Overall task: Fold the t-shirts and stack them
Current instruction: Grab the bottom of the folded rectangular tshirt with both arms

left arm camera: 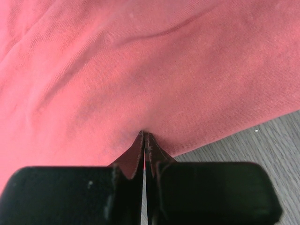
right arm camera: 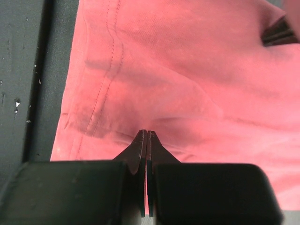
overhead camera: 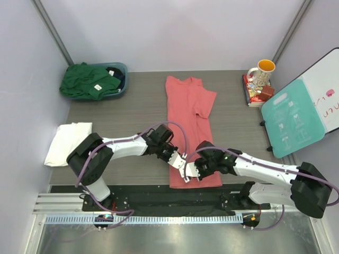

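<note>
While both grippers are closed and empty over it, the coral-red t-shirt (overhead camera: 188,114) lies lengthwise on the table (overhead camera: 132,106).

Left gripper (left arm camera: 145,138) and right gripper (right arm camera: 146,136) sit side by side, each with its jaws closed and empty over the cloth, in from the shirt's near edge. The shirt runs straight ahead of them as a long narrow strip. It is a fine, soft knit with shallow creases and a stitched hem. Far ahead and left of the left gripper, a rounded teal tub (overhead camera: 121,67) holds the crumpled dark green t-shirt (overhead camera: 87,82), which spills over its rim, and a darker garment (overhead camera: 115,74). Well to the left of that gripper lies the folded white t-shirt (overhead camera: 66,142). Far ahead and right of the right gripper, a patterned mug (overhead camera: 260,71) stands on books (overhead camera: 254,95); its contents cannot be seen. The tabletop is grey wood-grain.
</note>
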Controlling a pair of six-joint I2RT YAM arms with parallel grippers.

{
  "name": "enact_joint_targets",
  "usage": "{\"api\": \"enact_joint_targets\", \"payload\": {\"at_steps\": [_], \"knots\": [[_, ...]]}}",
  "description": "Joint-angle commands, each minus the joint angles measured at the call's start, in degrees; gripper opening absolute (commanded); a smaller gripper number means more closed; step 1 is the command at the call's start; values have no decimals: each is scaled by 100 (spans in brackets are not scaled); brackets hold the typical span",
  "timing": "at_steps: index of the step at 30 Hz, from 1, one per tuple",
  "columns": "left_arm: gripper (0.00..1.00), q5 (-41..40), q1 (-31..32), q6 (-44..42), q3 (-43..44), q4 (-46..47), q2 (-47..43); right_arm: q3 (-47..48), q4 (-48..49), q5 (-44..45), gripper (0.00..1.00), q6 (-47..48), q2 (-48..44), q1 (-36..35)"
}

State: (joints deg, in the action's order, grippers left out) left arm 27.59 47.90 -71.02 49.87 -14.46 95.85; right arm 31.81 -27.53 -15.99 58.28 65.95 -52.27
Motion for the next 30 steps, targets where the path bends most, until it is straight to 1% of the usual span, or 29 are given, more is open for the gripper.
{"api": "enact_joint_targets", "payload": {"at_steps": [1, 17, 22, 26, 27, 28, 29, 30], "knots": [[0, 9, 70, -105, 67, -277, 39, 9, -165, 140, 1, -159, -328, 24], [0, -17, 70, -96, 243, -329, 91, -307, -490, 342, 1, -247, -750, 24], [0, 0, 70, -87, 260, -321, 100, -167, -298, 412, 1, -563, -1093, 15], [0, -105, 70, 263, 322, -84, 83, -280, 265, 727, 1, -888, -1471, 24], [0, -218, 44, 613, 339, 21, 57, -298, 257, 807, 1, -906, -1550, 15], [0, -324, 44, 894, 340, 353, -39, -333, 231, 912, 4, -958, -1594, 24], [3, -438, 35, 1080, 340, 469, -101, -395, 196, 1131, 23, -959, -1655, 24], [29, -604, 35, 1265, 305, 566, -172, -421, 134, 1203, 34, -942, -1743, 24]]}}
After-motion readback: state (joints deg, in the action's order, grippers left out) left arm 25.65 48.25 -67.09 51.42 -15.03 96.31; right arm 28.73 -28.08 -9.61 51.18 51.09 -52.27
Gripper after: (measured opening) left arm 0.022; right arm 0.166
